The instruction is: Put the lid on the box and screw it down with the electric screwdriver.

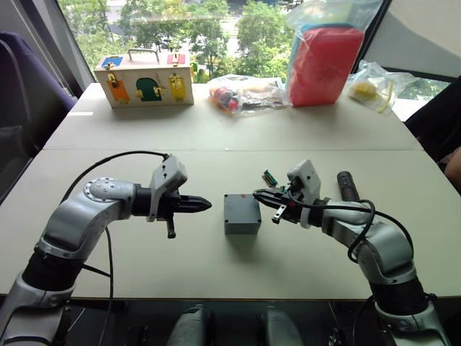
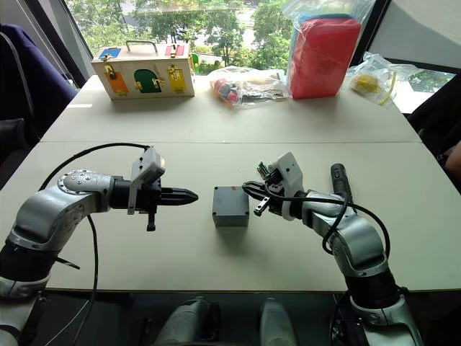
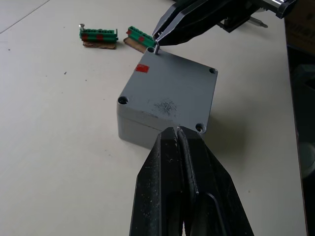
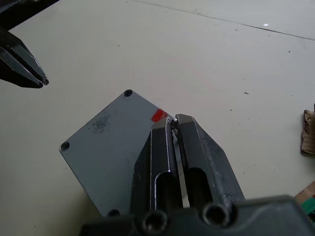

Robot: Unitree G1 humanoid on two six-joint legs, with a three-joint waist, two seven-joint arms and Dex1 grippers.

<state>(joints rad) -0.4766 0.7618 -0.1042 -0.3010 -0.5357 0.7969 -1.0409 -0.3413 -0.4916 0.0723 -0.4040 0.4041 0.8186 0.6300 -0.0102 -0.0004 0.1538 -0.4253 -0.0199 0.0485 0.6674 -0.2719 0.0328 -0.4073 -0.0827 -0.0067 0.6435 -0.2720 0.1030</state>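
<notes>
The grey box (image 1: 241,213) stands mid-table with the flat grey lid (image 3: 167,88) lying on it, a red mark near one corner. My right gripper (image 4: 171,119) is at that corner from the box's right, shut on a small metal screw (image 3: 155,48) held over the corner hole. My left gripper (image 1: 205,205) is shut and empty, its tips pointing at the box's left side a short way off. The dark electric screwdriver (image 1: 347,185) lies on the table beyond my right forearm.
Green connector pieces (image 3: 98,35) lie just behind the box. At the far edge stand a wooden box with coloured doors (image 1: 144,79), clear bags of items (image 1: 245,94), a red pack in plastic (image 1: 324,61) and another bag (image 1: 371,90).
</notes>
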